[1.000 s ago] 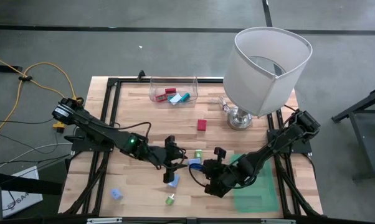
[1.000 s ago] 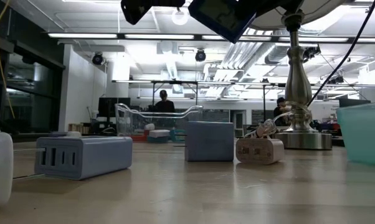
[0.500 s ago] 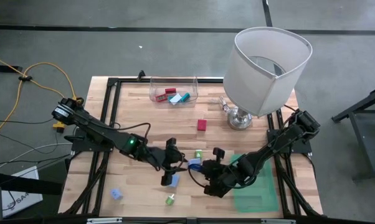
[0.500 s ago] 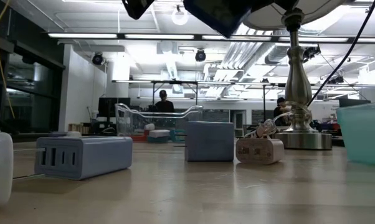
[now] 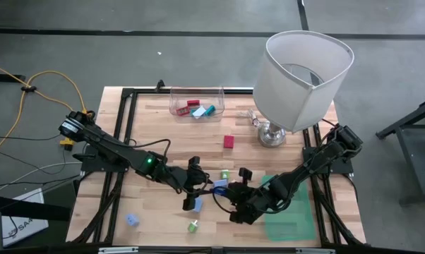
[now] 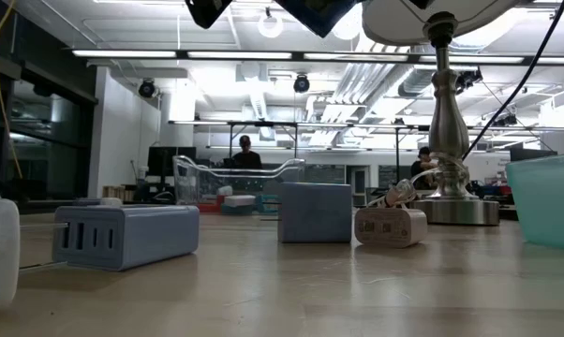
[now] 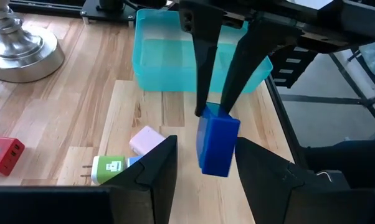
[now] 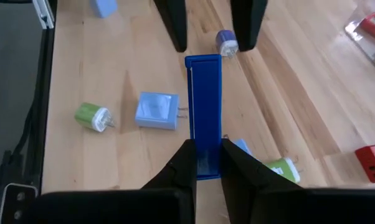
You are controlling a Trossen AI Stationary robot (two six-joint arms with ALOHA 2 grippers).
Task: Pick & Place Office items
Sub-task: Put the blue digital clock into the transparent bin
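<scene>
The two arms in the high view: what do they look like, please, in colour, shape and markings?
Both arms are dark, slim and jointed. The left arm carries a small green light and thin black cables; yellow shows at its base. The right arm is all black. Each claw, left and right, has two narrow, flat, dark fingers.

Right hand (image 5: pixel 221 193) clamped shut; left hand (image 5: pixel 204 185) parted, facing it.

A dark blue block (image 8: pixel 204 112) hangs pinched above the tabletop (image 8: pixel 113 149), small coloured plugs (image 8: pixel 156 111) scattered beneath.
</scene>
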